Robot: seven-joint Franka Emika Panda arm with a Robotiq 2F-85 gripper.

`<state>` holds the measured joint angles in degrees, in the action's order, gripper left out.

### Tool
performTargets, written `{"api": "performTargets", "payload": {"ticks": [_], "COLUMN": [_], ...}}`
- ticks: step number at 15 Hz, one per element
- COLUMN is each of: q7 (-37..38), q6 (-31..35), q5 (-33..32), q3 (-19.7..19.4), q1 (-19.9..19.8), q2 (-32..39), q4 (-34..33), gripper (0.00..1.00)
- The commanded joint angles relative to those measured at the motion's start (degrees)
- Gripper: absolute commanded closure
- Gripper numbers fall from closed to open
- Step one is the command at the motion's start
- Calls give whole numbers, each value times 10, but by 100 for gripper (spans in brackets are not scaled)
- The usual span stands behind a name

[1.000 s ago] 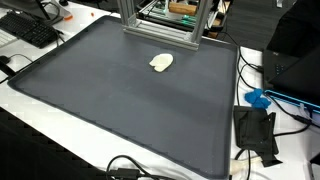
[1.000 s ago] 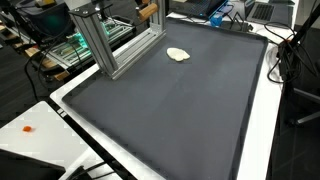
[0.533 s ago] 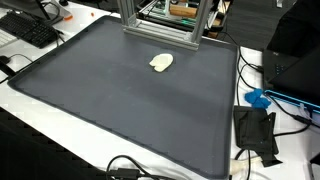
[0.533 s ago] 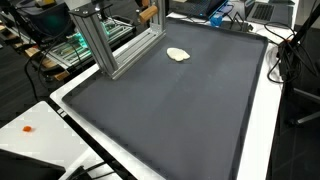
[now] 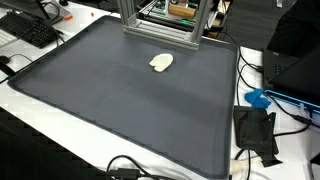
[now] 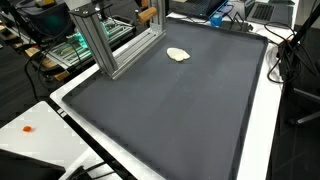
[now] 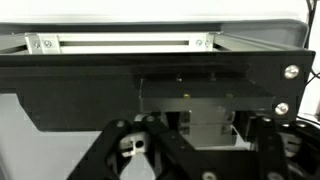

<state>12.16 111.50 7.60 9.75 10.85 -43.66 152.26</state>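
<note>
A small cream-coloured lump (image 5: 160, 62) lies on a large dark mat (image 5: 120, 110) near its far edge, and it shows in both exterior views (image 6: 178, 54). The arm and gripper do not show in either exterior view. In the wrist view, my gripper (image 7: 195, 170) sits close behind a black beam (image 7: 150, 75) and an aluminium rail (image 7: 120, 42). Its two finger linkages stand wide apart at the bottom edge with a grey metal block showing between them. The lump does not show in the wrist view.
An aluminium frame (image 5: 160, 25) stands at the mat's far edge (image 6: 100, 40), with a wooden block (image 6: 148, 13) behind it. A keyboard (image 5: 30, 30), a blue object (image 5: 258, 98), a black box (image 5: 255, 130) and cables lie around the mat.
</note>
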Motion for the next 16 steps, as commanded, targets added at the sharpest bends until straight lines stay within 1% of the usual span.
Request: {"api": "performTargets", "payload": {"ticks": [1, 5, 10, 13, 16], "q7": [-13, -20, -38, -53, -55], "q6": [-10, -20, -16, -2, 30], "q5": [9, 9, 2, -4, -15], "q3": [-2, -7, -16, -20, -14], "q1": [-3, -3, -13, -23, -39], "q2": [-24, -27, -3, 38, 91], "q4": [8, -9, -60, -95, -117], "gripper": [1, 0, 0, 0, 0]}}
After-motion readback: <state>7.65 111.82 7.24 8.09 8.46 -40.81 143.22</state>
